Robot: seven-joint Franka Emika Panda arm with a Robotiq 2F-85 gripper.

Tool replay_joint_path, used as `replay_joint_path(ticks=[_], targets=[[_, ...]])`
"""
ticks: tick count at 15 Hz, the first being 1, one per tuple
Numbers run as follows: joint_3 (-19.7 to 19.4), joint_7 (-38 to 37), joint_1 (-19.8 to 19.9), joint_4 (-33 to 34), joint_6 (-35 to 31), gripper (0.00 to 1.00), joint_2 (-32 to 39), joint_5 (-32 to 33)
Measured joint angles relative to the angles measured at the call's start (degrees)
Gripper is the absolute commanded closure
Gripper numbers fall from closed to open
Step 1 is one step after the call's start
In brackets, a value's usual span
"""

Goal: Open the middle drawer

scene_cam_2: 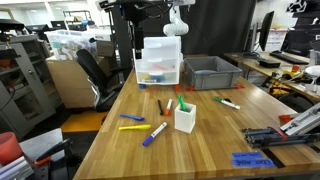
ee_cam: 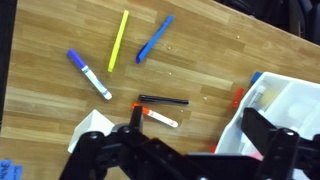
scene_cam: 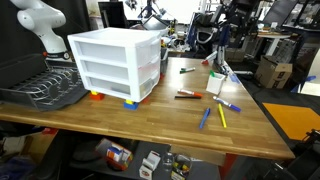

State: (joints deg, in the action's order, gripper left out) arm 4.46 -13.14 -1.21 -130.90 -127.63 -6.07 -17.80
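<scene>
**Three alike tiers, and the gripper not yet at any of them**

The gripper [ee_cam: 190, 140] hangs above the counter [scene_cam: 150, 120] with its jaws spread wide and nothing between them; the wrist view shows wood, a red-and-white marker and the cabinet's edge through the gap. It is well apart from the cabinet [scene_cam: 115, 65], on the side where the markers lie. A large part of the cabinet fills the lower right of the wrist view.

Between the gripper and the cabinet lie a black marker [ee_cam: 163, 101] and a red-and-white marker [ee_cam: 158, 118]. A small white box [ee_cam: 90, 125] stands farther from the cabinet, almost under the gripper. Beyond these, farther again from the cabinet, are a yellow marker [ee_cam: 118, 40] and two blue ones.

The middle drawer [scene_cam_2: 160, 62] is the second tier of the cabinet. It looks flush with the tiers above and below, so I judge it shut and the whole approach yet to be made.

Several things could go wrong from here:
- **Wrong tier:** the tiers look the same and sit close together, so a small error in height would hook the top or bottom drawer instead.
- **Cabinet moves instead of the drawer:** the cabinet looks light and nothing holds it, so a pull that is not straight out could drag or tilt it.
- **Collision on the way:** a low path toward the cabinet could knock the white box or scatter the markers.
</scene>
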Motion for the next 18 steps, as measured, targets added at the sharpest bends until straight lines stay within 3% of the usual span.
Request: replay_joint_path(ticks=[9,14,18], targets=[[-0.34,0.36,-0.77,0.91,-0.3,0.0,1.17,-2.63],[0.31,-1.23,-3.49,0.81,-12.06,0.0,7.38,-17.36],[2.53,3.77,-4.91,1.78,-22.53,0.0,12.68,-35.96]])
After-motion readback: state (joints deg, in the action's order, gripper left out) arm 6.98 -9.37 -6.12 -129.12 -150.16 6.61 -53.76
